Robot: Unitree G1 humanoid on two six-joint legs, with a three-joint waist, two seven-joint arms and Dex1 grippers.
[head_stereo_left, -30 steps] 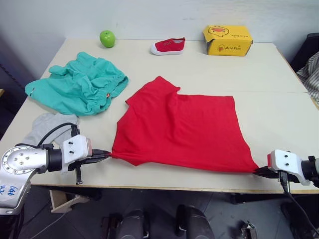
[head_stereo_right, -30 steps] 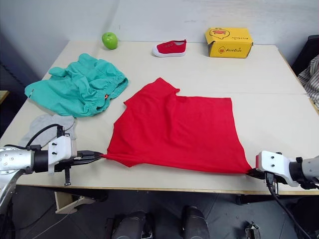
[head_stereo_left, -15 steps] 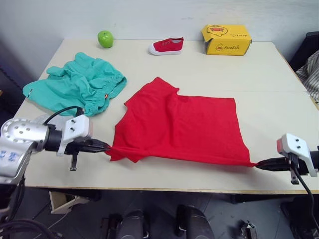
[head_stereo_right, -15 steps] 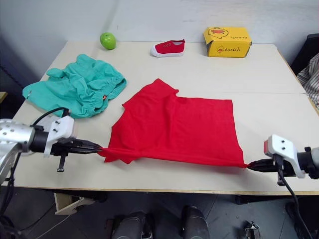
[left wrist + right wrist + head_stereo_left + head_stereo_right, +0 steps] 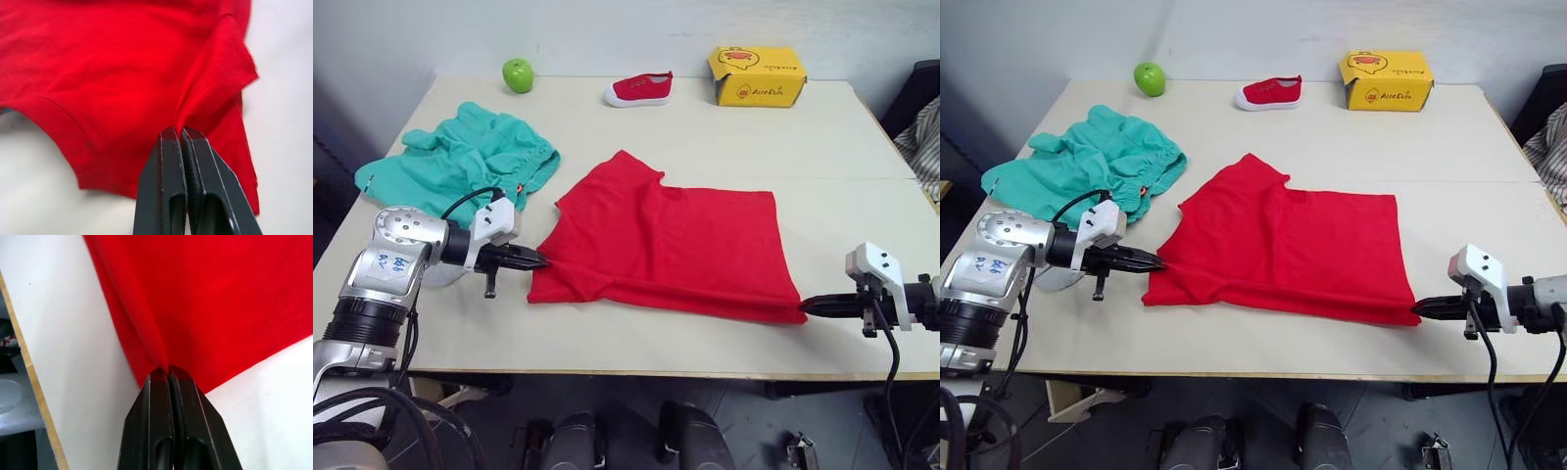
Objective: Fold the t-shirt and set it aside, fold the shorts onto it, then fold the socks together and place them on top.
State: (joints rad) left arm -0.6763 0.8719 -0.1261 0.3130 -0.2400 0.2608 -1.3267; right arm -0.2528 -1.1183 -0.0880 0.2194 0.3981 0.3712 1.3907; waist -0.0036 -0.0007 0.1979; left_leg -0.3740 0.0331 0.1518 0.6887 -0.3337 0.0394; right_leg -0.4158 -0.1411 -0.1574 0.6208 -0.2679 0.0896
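**Both pincers pinched on the near corners of the red t-shirt**

The t-shirt (image 5: 671,245) lies spread near the front of the tabletop (image 5: 822,127). The left pincer (image 5: 540,260) is clamped on cloth at the shirt's near left corner; the left wrist view shows its fingers (image 5: 168,161) pressed together with a ridge of red fabric rising from the tips. The right pincer (image 5: 808,306) is closed on the near right corner, close to the tabletop's front edge.

The shirt looks light, limp and thin: it will drape and sag between the two grips and wrinkle wherever tension is uneven. Corner and hem holds like these seem the right ones, since seams give the tips more to bite on than single-layer cloth.

The teal shorts (image 5: 460,166) sit crumpled at the left, close beside the shirt. A grey sock (image 5: 1056,279) peeks out under the left arm. A green apple (image 5: 518,74), small red shoe (image 5: 638,89) and yellow box (image 5: 759,76) line the far edge.
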